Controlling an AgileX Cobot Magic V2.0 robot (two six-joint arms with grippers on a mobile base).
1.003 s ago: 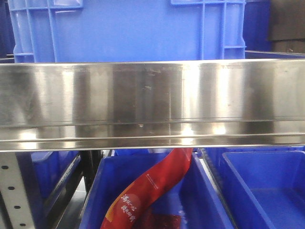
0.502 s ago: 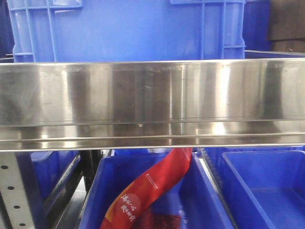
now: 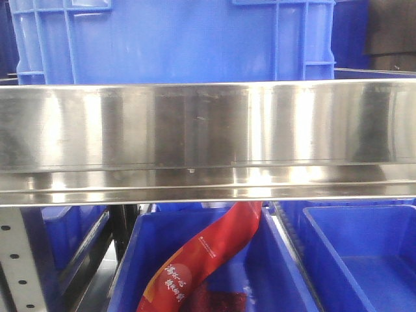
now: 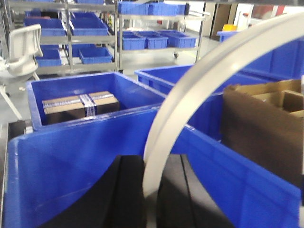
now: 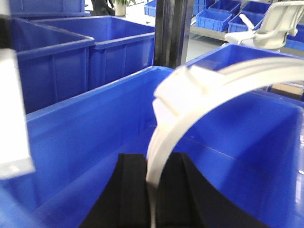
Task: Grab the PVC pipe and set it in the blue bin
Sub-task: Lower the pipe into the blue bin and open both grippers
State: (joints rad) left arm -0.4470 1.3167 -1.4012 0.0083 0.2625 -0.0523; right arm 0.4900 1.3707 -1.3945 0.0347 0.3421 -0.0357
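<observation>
Our left pincer (image 4: 153, 194) and right pincer (image 5: 154, 194) were both clamped on pipe (image 4: 190, 85), held over a bin (image 4: 71, 175). We judged the placing step in hand; the next move called for lowering and release.

White PVC pipe (image 4: 190, 90) — pale, faintly creamy — against a saturated blue bin (image 4: 66, 161). On the left gripper (image 4: 153, 199), matte black pads. Brown cardboard box (image 4: 78, 103) banded with pale tape. Out front, a brushed-silver shelf rail (image 3: 208, 130) — and a red packet (image 3: 208, 253) with white lettering.
</observation>
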